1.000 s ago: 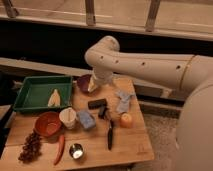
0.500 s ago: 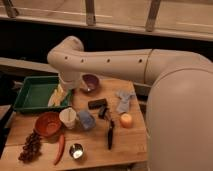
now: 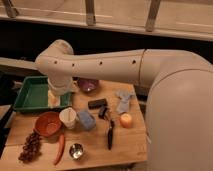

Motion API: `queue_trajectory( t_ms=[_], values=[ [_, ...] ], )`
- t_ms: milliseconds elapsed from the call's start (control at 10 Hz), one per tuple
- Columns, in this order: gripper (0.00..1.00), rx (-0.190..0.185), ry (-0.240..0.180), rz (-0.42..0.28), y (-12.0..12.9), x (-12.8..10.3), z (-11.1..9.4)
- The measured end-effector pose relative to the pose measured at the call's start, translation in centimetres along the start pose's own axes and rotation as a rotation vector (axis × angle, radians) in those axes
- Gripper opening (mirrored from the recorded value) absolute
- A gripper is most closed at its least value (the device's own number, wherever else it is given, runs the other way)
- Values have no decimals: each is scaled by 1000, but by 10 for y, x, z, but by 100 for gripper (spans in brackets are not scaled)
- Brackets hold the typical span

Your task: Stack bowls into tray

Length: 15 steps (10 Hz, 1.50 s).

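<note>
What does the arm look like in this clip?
The arm is cream-white, made of thick rounded tubular segments with bulbous joints and a row of small dark dots along its side. No cables show. Its hand is equally pale, high over the green tray's right end.

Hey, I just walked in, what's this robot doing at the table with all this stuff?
The robot's arm reaches across the wooden table, and its gripper is high above the right end of the green tray. It looks to be working on getting the bowls into that tray. Neither is in yet. The purple bowl sits on the table just right of the tray. The orange-red bowl is nearer the front, beside the white cup. A pale object lies in the tray.
</note>
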Motion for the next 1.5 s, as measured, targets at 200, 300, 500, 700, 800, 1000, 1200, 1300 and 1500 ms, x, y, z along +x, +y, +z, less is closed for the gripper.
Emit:
queue_trajectory(
  t_ms=[200, 300, 500, 700, 800, 1000, 1200, 1300, 1500],
  values=[
    [80, 2, 19, -14, -7, 15, 2],
    [80, 3, 21, -27, -7, 17, 3],
    [80, -2, 26, -90, 5, 9, 13],
    [80, -7, 28, -142, 22, -13, 25],
    [80, -9, 26, -168, 33, -30, 31],
    [80, -6, 22, -233, 58, -67, 49],
    [80, -11, 24, -278, 71, -84, 68],
    [80, -15, 31, -290, 76, -86, 78],
    [80, -14, 32, -291, 81, -83, 87]
  ],
)
